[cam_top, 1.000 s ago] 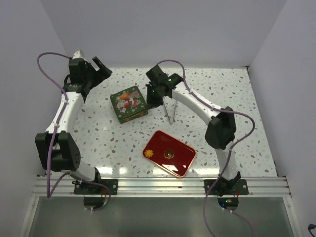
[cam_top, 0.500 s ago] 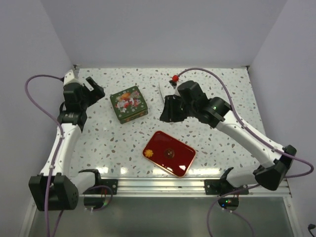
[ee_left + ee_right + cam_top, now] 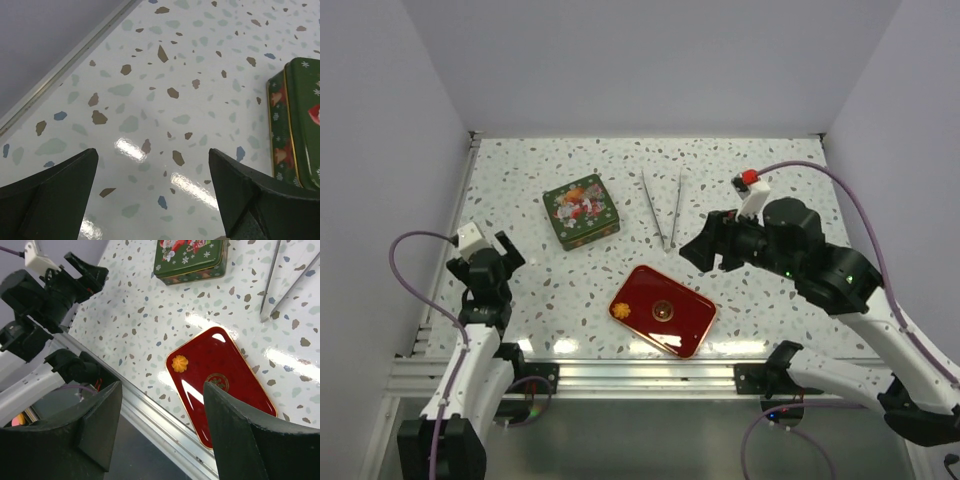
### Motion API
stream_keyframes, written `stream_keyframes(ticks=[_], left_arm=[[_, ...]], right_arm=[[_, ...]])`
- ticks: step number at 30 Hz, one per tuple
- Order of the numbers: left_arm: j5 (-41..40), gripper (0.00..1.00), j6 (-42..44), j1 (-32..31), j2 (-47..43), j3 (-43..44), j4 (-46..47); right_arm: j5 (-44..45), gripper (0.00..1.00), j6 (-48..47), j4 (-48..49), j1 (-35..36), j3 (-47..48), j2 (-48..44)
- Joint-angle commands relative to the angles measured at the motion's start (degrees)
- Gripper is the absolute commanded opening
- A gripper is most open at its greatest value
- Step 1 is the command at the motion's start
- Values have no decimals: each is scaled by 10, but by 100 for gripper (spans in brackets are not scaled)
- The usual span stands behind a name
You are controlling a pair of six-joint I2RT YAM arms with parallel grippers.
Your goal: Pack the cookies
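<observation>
A speckled white terrazzo tabletop, walled in pale lilac, is carrying a glossy red rectangular tray near its 6 o'clock edge, and a single orange flower-shaped cookie is lying at that tray's 9 o'clock corner. A square green tin with a Christmas picture on top is sitting at 10 o'clock from the tray, and slim metal tongs are lying at 12 o'clock. The left fingers are hovering wide and empty at the tray's 9 o'clock, while the right fingers are hanging wide apart and empty at its 2 o'clock.
</observation>
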Motion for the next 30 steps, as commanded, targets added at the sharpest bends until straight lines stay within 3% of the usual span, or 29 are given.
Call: stream_keyframes(ticks=[1,7,12,22,30], left_arm=[[-65,98,94,3,-14,-54,165],[-63,98,128,3,78,-89,284],[-8,97,159,3,158,-126,422],[121,93,210,-20,261,-113,574],[118,91,201,-22,357,-69,643]], right_arm=[[36,70,-9,-22,-1,-8,-31],[28,70,12,-30,-1,-34,-60],[30,69,21,-62,-2,-41,-76],[41,70,31,-61,-1,-55,-95],[34,71,23,-75,-1,-46,-87]])
